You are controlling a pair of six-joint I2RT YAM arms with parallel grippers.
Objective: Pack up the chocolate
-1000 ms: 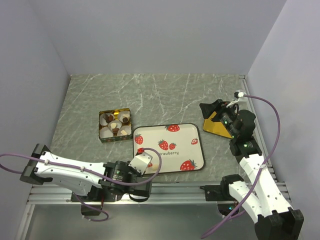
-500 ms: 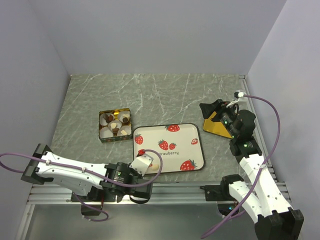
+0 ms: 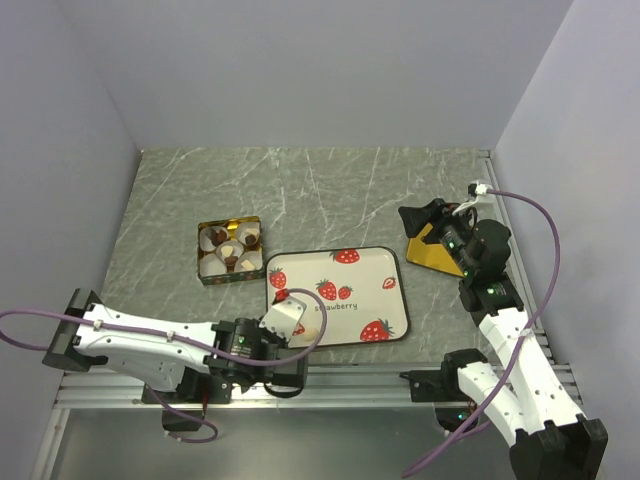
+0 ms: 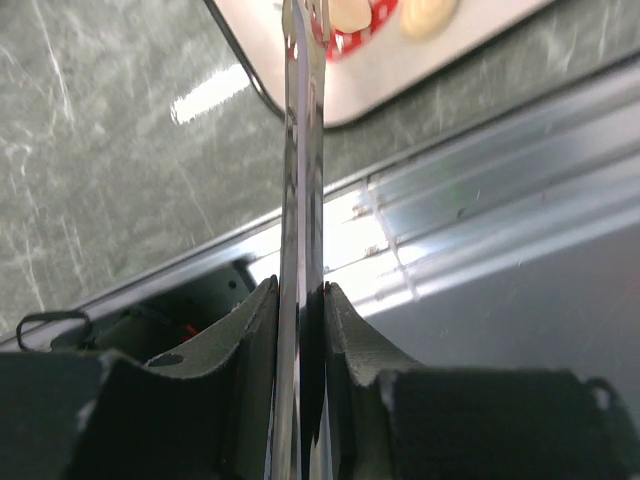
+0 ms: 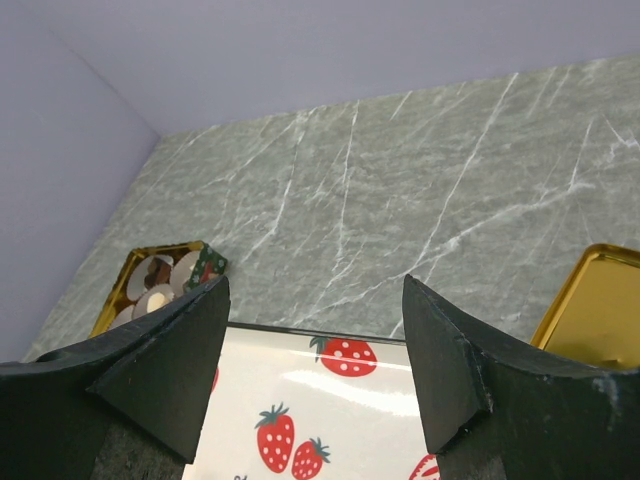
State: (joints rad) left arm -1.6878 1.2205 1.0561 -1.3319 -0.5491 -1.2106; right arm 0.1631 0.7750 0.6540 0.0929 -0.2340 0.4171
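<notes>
My left gripper [image 3: 284, 312] hangs over the near left corner of the strawberry tray [image 3: 345, 262]. In the left wrist view it [image 4: 300, 292] is shut on a thin shiny metal tool [image 4: 303, 150] whose tip reaches the tray's corner [image 4: 300, 85]. Two cream-white chocolate lumps [image 4: 430, 14] lie on the tray beside that tip. The gold tin [image 3: 203, 262] holds white paper cups with brown and cream chocolates [image 3: 228, 264]; it also shows in the right wrist view [image 5: 160, 285]. My right gripper [image 3: 425, 222] is open and empty, raised above the table right of the tray [image 5: 330, 400].
A gold lid [image 3: 437, 256] lies on the table under my right arm, also seen in the right wrist view [image 5: 597, 305]. A metal rail [image 4: 480, 230] runs along the near table edge just below the tray. Walls close in the left, back and right.
My left gripper has moved slightly forward, farther over the tray's near left corner, still holding the metal tool. The right arm has not moved.
</notes>
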